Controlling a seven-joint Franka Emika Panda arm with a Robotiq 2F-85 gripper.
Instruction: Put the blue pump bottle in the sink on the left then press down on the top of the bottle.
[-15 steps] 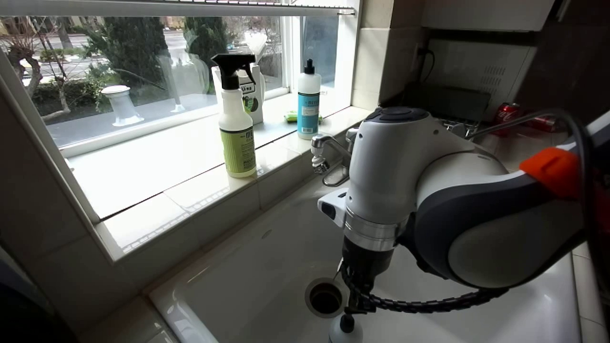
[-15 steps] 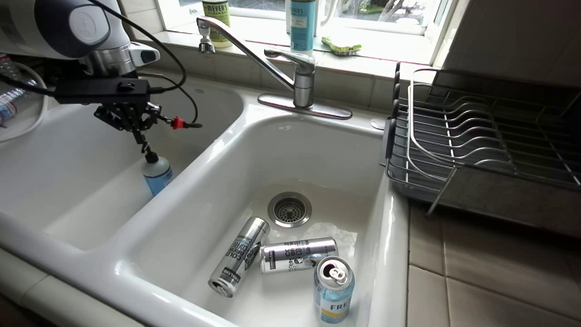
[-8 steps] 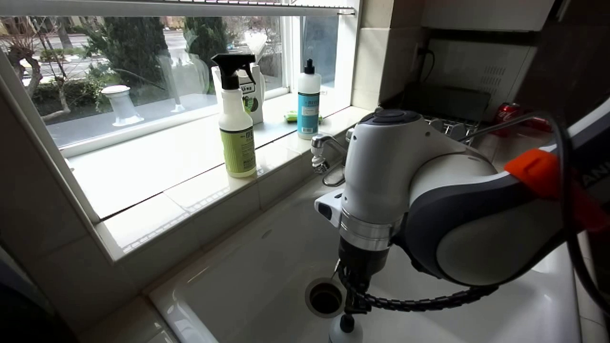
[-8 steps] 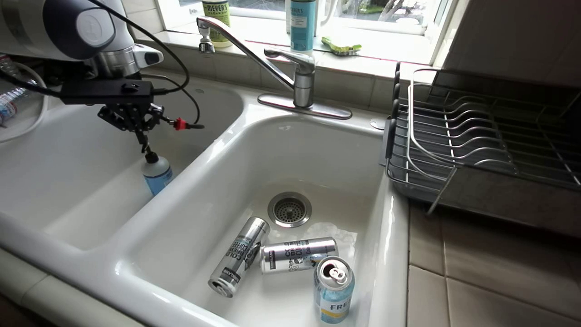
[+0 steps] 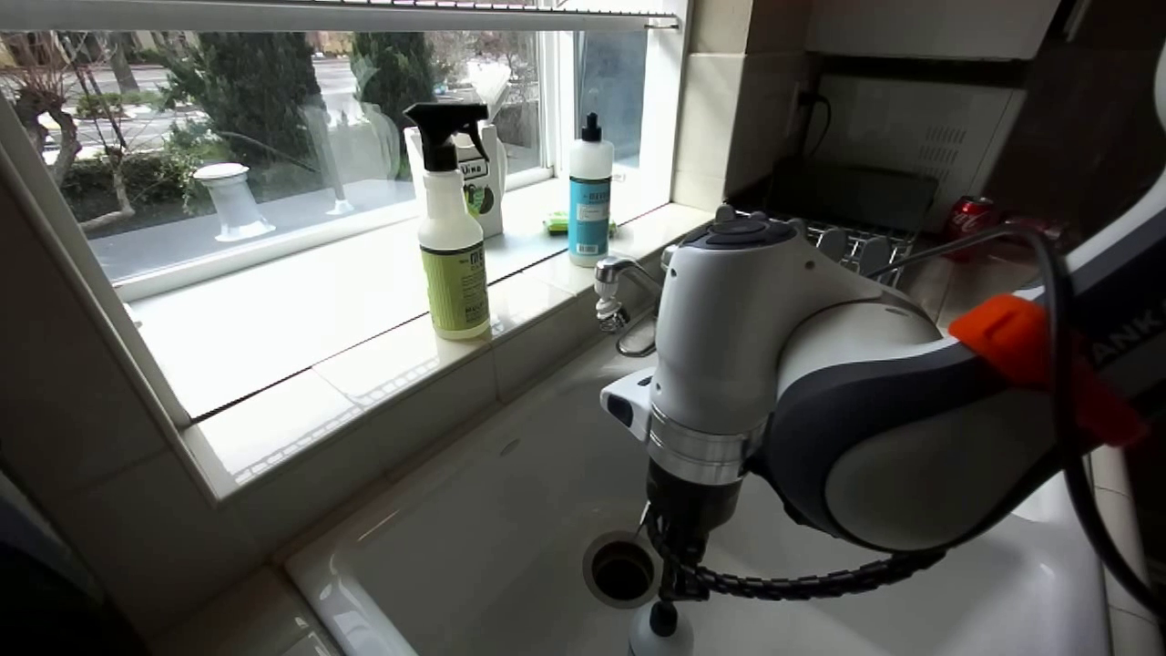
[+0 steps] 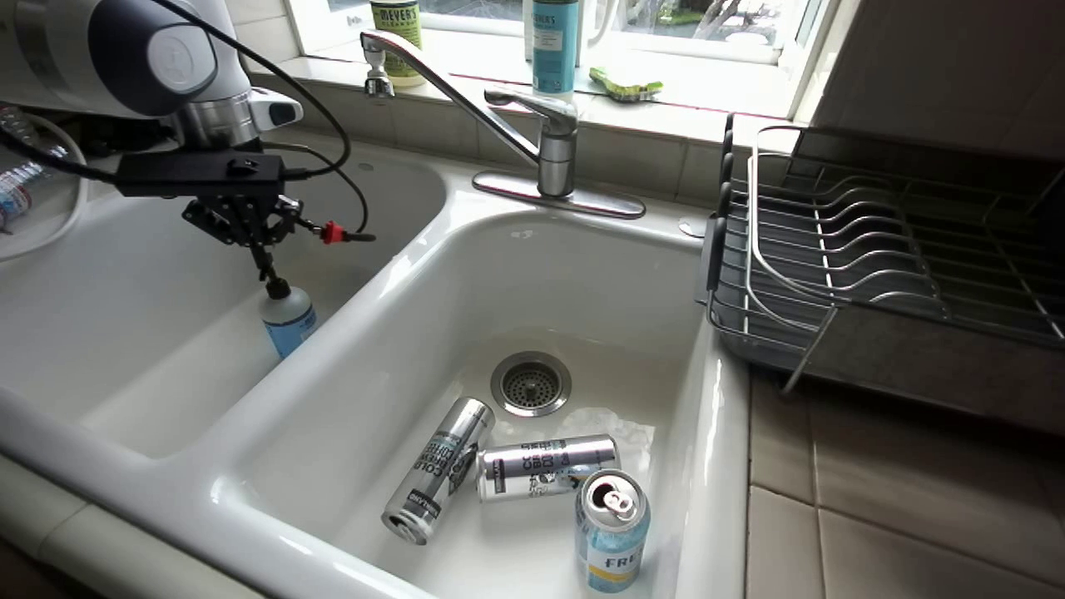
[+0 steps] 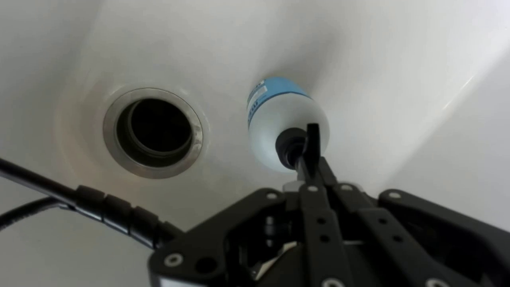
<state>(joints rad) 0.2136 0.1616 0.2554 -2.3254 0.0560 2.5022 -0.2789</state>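
Observation:
Upright in the sink [image 6: 125, 283], the larger white basin, stands the blue pump bottle [image 6: 287, 320]. Its shoulder is cloudy white, its label blue, and its black top [image 7: 289, 145] faces up to the wrist camera. Only its upper part shows at the bottom edge of an exterior view [image 5: 662, 638]. My gripper [image 6: 264, 262] points down right above the bottle's top, its fingers together, and appears to touch it. In the wrist view, the gripper [image 7: 312, 161] partly covers the pump head, so the exact contact is hidden.
Beside the bottle lies the sink's round drain hole [image 7: 155, 131]. A divider separates the smaller basin [image 6: 582, 274], holding several cans [image 6: 545, 467]. A faucet [image 6: 553, 150] and a dish rack [image 6: 832, 249] stand nearby. The sill carries a spray bottle [image 5: 455, 287] and a teal bottle [image 5: 590, 205].
The arm has shifted slightly, and my gripper's body has come a little lower and toward the divider over the bottle. The bottle has kept its place. The gripper has stayed shut.

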